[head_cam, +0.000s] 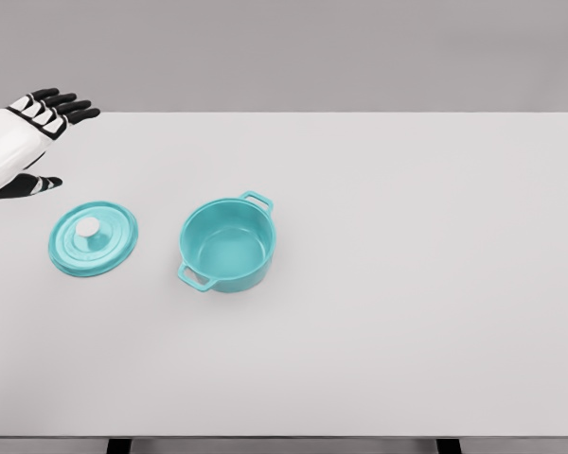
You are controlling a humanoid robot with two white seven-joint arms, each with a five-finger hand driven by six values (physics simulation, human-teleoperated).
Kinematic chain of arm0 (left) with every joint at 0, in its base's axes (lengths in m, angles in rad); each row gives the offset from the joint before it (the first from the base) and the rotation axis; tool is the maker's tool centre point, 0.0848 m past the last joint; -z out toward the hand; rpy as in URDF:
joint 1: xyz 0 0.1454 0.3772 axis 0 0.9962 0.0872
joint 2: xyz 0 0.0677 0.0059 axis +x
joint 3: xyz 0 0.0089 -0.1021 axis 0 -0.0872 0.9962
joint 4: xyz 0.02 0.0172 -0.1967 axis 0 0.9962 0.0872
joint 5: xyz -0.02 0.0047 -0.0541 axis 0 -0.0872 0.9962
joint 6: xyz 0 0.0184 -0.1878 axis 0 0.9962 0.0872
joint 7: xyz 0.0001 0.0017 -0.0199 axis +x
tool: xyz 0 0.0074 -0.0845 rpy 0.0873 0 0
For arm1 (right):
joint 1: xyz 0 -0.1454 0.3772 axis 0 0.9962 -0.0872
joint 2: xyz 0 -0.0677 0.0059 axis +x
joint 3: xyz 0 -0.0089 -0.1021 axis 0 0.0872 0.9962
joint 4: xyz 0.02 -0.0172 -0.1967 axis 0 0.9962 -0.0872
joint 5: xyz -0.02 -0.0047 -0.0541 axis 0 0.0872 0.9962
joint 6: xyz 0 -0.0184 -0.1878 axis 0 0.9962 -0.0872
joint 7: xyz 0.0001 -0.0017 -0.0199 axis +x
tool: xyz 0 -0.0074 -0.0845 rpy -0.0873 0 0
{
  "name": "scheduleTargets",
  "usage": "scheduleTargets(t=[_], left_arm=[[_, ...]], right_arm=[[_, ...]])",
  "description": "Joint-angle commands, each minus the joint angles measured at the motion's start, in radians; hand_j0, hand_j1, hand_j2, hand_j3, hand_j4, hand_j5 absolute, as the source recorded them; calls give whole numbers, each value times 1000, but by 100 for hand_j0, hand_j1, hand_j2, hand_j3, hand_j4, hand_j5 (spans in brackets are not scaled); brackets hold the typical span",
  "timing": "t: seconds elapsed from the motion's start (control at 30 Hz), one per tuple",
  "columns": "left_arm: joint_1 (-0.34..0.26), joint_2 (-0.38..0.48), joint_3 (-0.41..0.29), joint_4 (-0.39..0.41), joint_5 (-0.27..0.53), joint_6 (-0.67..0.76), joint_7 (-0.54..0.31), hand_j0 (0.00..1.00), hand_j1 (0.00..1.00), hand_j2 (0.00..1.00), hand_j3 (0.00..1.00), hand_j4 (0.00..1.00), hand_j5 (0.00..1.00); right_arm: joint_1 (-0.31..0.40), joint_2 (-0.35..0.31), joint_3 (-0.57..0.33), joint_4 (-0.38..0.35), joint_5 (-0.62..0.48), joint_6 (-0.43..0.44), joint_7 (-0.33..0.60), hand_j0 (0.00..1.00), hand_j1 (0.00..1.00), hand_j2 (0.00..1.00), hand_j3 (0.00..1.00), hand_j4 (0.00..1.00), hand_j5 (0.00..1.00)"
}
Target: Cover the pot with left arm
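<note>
Left hand (24, 142) hovers with fingers spread and empty near the table's (407, 331) far left corner; lid (93, 237) lies flat beside the uncovered pot (225, 244): descend squarely over the knob (88, 227), pinch firmly, lift level

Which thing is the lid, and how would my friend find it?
Start at the white table and find the open teal pot near its middle. Just to its left lies the lid, apart from it: a flat teal disc with a small white knob on top.

Glossy teal enamel-like pot (225, 249) and lid (93, 238) rest on a smooth matt white table (407, 284).
</note>
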Motion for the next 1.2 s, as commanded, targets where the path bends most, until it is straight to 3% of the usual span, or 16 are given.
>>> scheduleTargets(t=[0.0, 0.17, 0.23, 0.3, 0.37, 0.43, 0.53, 0.6, 0.67, 0.7, 0.83, 1.17], left_arm=[[-2, 3, 1, 0, 7, 0, -1, 100, 100, 100, 100, 100, 100], [-5, 7, 11, 0, 18, 0, -1, 100, 100, 100, 100, 100, 100], [-2, 12, 7, -6, 61, 0, -4, 100, 100, 100, 100, 100, 100], [-2, 81, -4, -3, 68, 0, -152, 100, 100, 100, 100, 100, 100], [-43, 89, -4, -5, 122, 0, -430, 100, 100, 100, 100, 100, 100], [-60, 103, -15, -6, 173, 0, -524, 100, 100, 100, 100, 100, 100], [-98, 107, -42, 4, 213, 0, -524, 100, 100, 100, 100, 100, 100], [-155, 119, -125, 61, 216, 0, -524, 100, 100, 100, 100, 100, 100], [-176, 135, -192, 78, 283, 0, -524, 88, 88, 88, 88, 88, 88], [-178, 139, -211, 80, 286, 0, -524, 88, 88, 88, 88, 88, 88], [-178, 141, -235, 81, 294, 0, -524, 79, 79, 79, 79, 79, 79], [-170, 132, -259, 124, 295, 0, -524, 80, 80, 80, 80, 80, 80]], right_arm=[[0, 0, 0, 0, 1, 0, 0, 100, 100, 100, 100, 100, 100], [0, 0, 0, 0, 1, 0, 0, 100, 100, 100, 100, 100, 100], [0, 0, 0, 0, 1, 0, 0, 100, 100, 100, 100, 100, 100], [0, 0, 0, 0, 1, 0, 0, 100, 100, 100, 100, 100, 100], [0, 0, 0, 0, -1, 0, 0, 100, 100, 100, 100, 100, 100], [0, 0, 0, 0, 1, 0, 0, 100, 100, 100, 100, 100, 100], [0, 0, 0, 0, 1, 0, 0, 100, 100, 100, 100, 100, 100], [0, 0, 0, 0, 1, 0, 0, 100, 100, 100, 100, 100, 100], [0, 0, 0, 0, 1, 0, 0, 100, 100, 100, 100, 100, 100], [0, 0, 0, 0, 1, 0, 0, 100, 100, 100, 100, 100, 100], [0, 0, 0, 0, 1, 0, 0, 100, 100, 100, 100, 100, 100], [0, 0, 0, 0, 1, 0, 0, 100, 100, 100, 100, 100, 100]])
